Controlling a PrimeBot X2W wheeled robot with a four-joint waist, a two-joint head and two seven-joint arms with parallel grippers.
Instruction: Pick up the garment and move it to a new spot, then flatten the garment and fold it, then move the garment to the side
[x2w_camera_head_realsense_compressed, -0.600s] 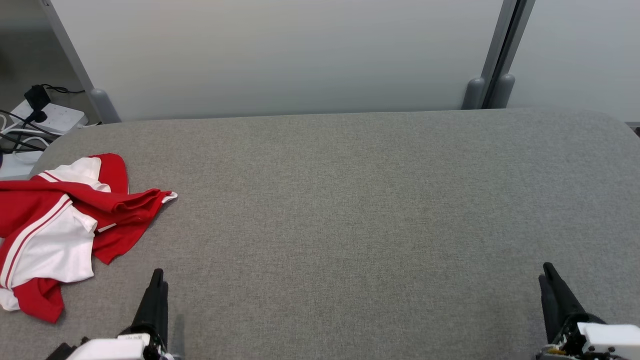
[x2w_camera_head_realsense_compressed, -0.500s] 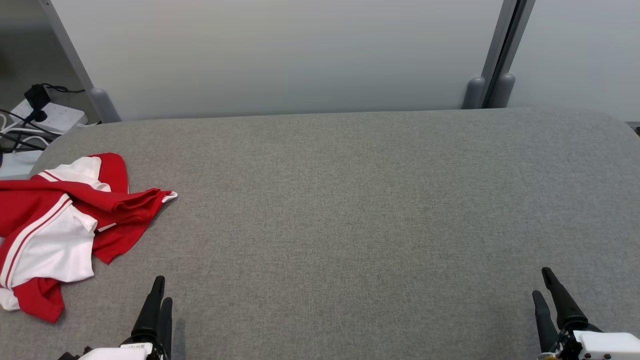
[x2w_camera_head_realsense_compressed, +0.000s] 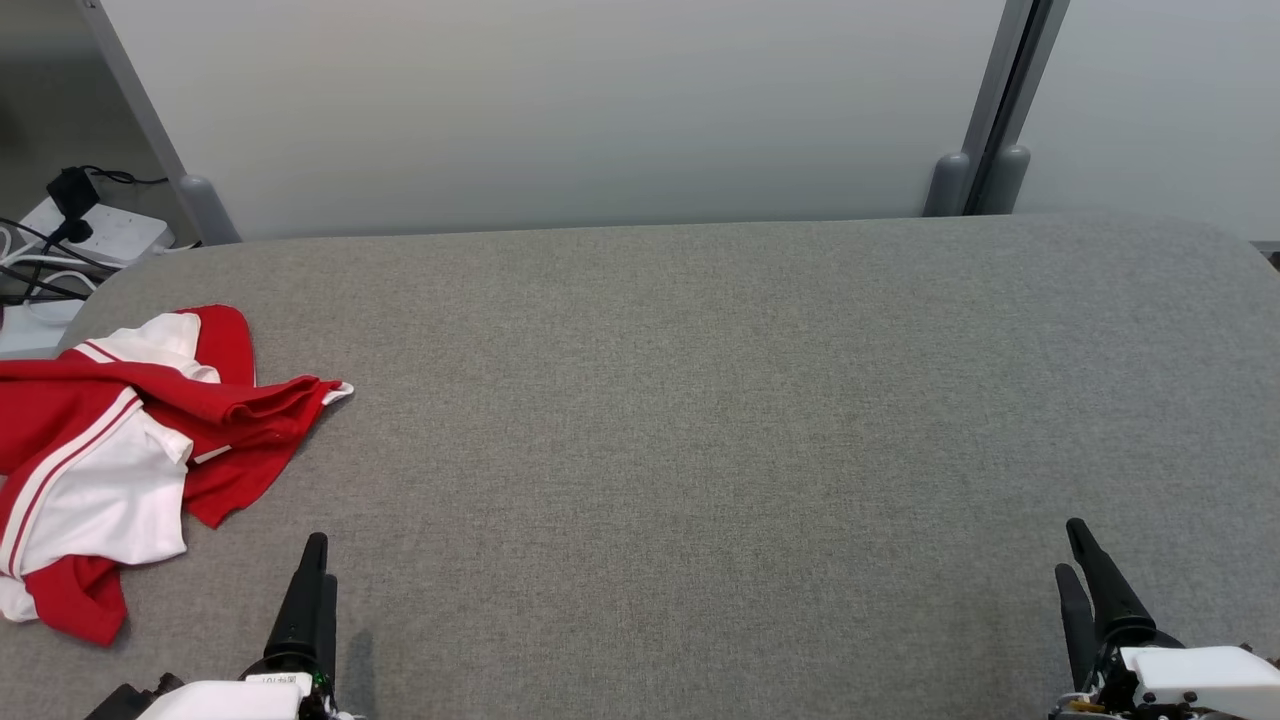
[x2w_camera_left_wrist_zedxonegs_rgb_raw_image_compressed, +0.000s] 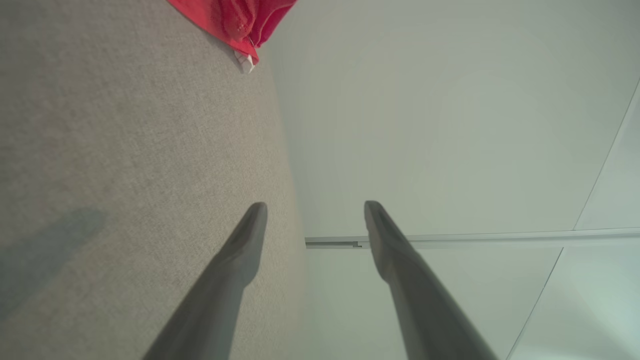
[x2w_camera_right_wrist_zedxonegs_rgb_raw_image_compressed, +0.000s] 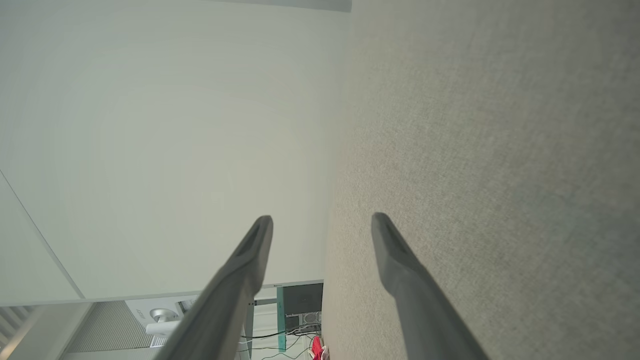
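Since half a second ago your left hand and right hand have each crept slightly up the head view. The garment hasn't budged.

- Left hand: 7 o'clock in the head view, over bare worktop. In the left wrist view its fingers are spread with a clear gap, so it's released and grasping nothing.
- Right hand: 5 o'clock in the head view. In the right wrist view it's the same, tapered dark fingers apart and nothing between them.
- Garment: 9 o'clock in the head view, at the worktop's left edge. It's a crumpled heap of red and white cloth with thin stripe trim, in soft folds, running out of frame on the left. It's near your left hand but not touching. One red corner with a white tip shows at 11 o'clock in the left wrist view.
- Worktop: grey woven fabric with a fine matte weave and rounded far corners.
- Power strip: white with black cables, at 10 o'clock, off the worktop.
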